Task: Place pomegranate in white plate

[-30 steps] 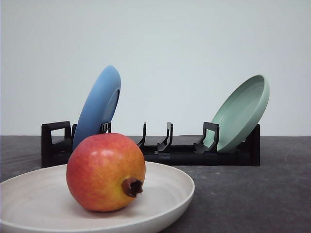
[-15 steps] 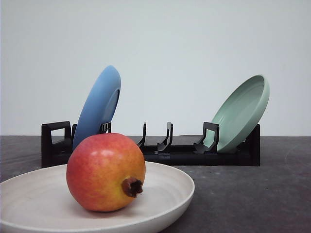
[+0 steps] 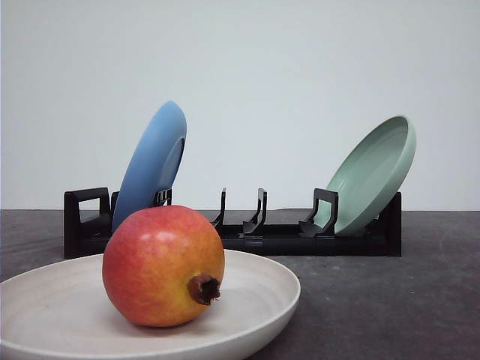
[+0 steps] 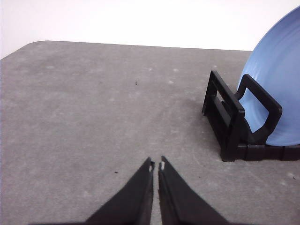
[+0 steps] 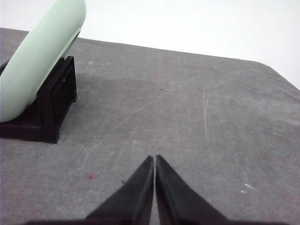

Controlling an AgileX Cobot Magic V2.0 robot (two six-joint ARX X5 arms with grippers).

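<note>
A grey counter (image 3: 420,300) carries a black rack (image 3: 247,236) across mid-frame, a blue plate (image 3: 150,161) leaning at its left, a green plate (image 3: 373,172) at its right. Lower left, the white plate (image 3: 259,289) holds the pomegranate (image 3: 161,266). Both the left end effector (image 4: 156,166) and the right end effector (image 5: 154,160) are pinched narrow, holding nothing.

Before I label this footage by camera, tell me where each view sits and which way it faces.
Front view: low at table height, facing forward past the pomegranate in the white plate to the black rack.
Left wrist view: on the left arm, over bare table; left claw shut, blue plate at the rack's end.
Right wrist view: on the right arm; right claw shut, green plate nearby.
Shared: front and wrist views show the rack and its plates.
</note>
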